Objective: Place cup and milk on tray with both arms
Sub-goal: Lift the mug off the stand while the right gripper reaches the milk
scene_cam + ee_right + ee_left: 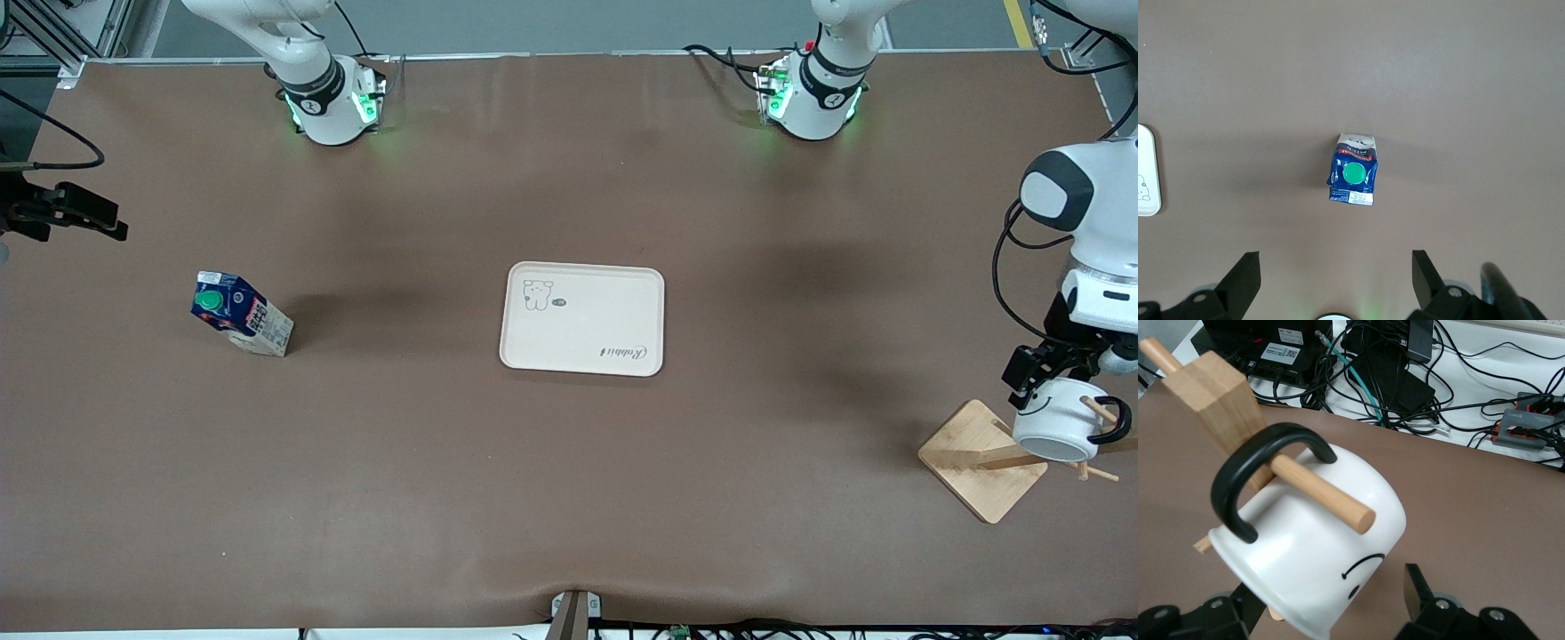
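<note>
The cup (1058, 422), a white mug with a black smiley and a black handle, hangs mouth-up on a peg of the wooden rack (978, 462) at the left arm's end of the table. In the left wrist view the peg (1325, 495) passes through the handle (1251, 477). My left gripper (1031, 378) (1328, 600) is open, its fingers on either side of the cup (1305, 567). The milk (240, 313) (1353, 175) stands on the table toward the right arm's end. My right gripper (93, 218) (1335, 263) is open and empty, high over the table above the milk. The tray (582, 318) lies empty in the middle.
The rack's square wooden base sits near the table's edge, with its post (1221, 393) and further pegs sticking out. Cables and black boxes (1391, 373) lie off the table edge beside the rack. The arm bases (333, 102) (813, 98) stand along the farther edge.
</note>
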Controlling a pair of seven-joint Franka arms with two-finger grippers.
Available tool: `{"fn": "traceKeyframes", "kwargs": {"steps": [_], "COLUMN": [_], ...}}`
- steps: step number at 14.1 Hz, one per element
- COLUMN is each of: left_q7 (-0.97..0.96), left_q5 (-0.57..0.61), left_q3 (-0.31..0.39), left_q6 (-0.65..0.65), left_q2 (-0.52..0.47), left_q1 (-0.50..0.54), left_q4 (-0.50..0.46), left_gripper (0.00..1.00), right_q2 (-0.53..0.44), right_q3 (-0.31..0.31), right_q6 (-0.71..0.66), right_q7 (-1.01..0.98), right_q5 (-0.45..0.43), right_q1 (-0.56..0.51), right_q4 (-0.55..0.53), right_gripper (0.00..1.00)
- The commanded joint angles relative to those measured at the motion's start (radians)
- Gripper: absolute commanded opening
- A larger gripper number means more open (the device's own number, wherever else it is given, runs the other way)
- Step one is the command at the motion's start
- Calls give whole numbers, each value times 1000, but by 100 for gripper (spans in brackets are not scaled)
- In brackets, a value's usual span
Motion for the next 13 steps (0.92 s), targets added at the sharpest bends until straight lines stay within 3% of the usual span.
{"fn": "traceKeyframes", "kwargs": {"steps": [1,4,7,9,10,13], "left_q7": [9,9,4,-3,-3,-5], "left_q5": [-16,-16,-16,-18,-16,-16], "left_q3": [-14,-15,-32,-50,-56,-76], "left_q6": [7,7,6,4,3,-2], "left_q2": [23,25,25,17,14,3], "left_q1": [2,1,-1,1,1,2], "left_q4": [24,22,22,22,22,24], "left_gripper": [67,41,28,11,3,0], "right_q2": [6,6,15,116,123,153], "right_q3": [10,10,10,13,13,10], "right_q6": [-12,-12,3,15,15,20], "right_q7": [7,7,0,-2,-6,-9], "right_q5": [-1,1,13,-8,-5,10], "right_q1": [-14,-14,-13,6,1,-20], "right_q4": [15,15,15,23,54,68], "right_gripper": [100,100,100,100,100,100]}}
